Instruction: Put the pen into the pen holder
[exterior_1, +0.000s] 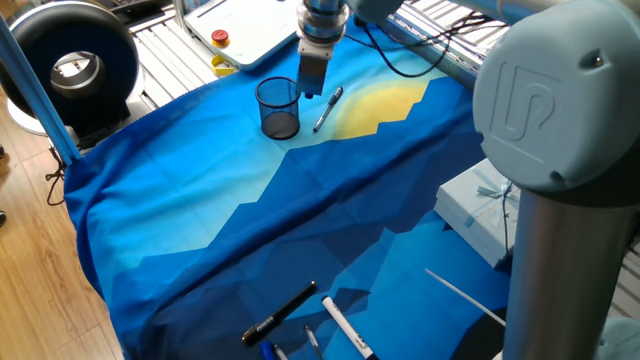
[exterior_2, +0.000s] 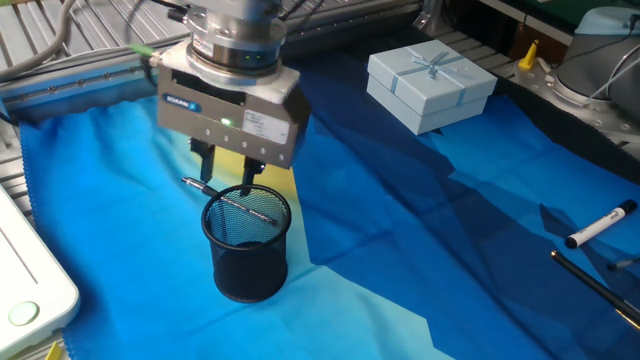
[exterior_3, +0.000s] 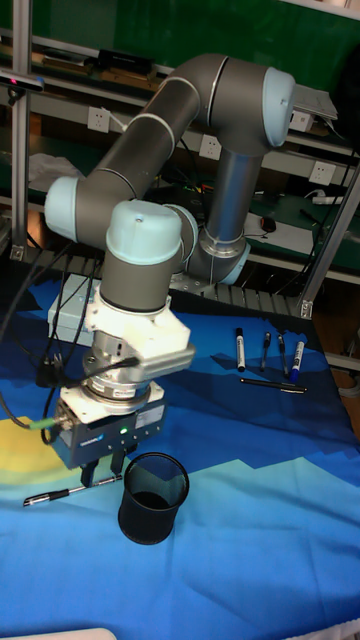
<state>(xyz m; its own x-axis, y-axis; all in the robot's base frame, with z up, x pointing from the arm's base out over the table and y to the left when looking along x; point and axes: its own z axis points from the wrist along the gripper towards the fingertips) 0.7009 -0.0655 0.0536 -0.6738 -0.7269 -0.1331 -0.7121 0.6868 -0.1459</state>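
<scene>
The pen (exterior_1: 328, 108) lies flat on the blue and yellow cloth, right beside the pen holder (exterior_1: 279, 107), a black mesh cup standing upright. In the other fixed view the pen (exterior_2: 197, 184) shows left of the cup and through the mesh of the pen holder (exterior_2: 246, 250). My gripper (exterior_2: 226, 170) hangs just above the pen, behind the cup's rim, open, with nothing between its fingers. In the tall view the gripper (exterior_3: 102, 470) is over the pen (exterior_3: 60, 494), left of the pen holder (exterior_3: 152, 497).
A pale blue gift box (exterior_2: 430, 85) stands at the cloth's edge. Several markers and pens (exterior_1: 300, 320) lie at the end of the cloth away from the cup, among them a white marker (exterior_2: 600, 225). A white device with a red button (exterior_1: 240, 25) sits beyond the cup.
</scene>
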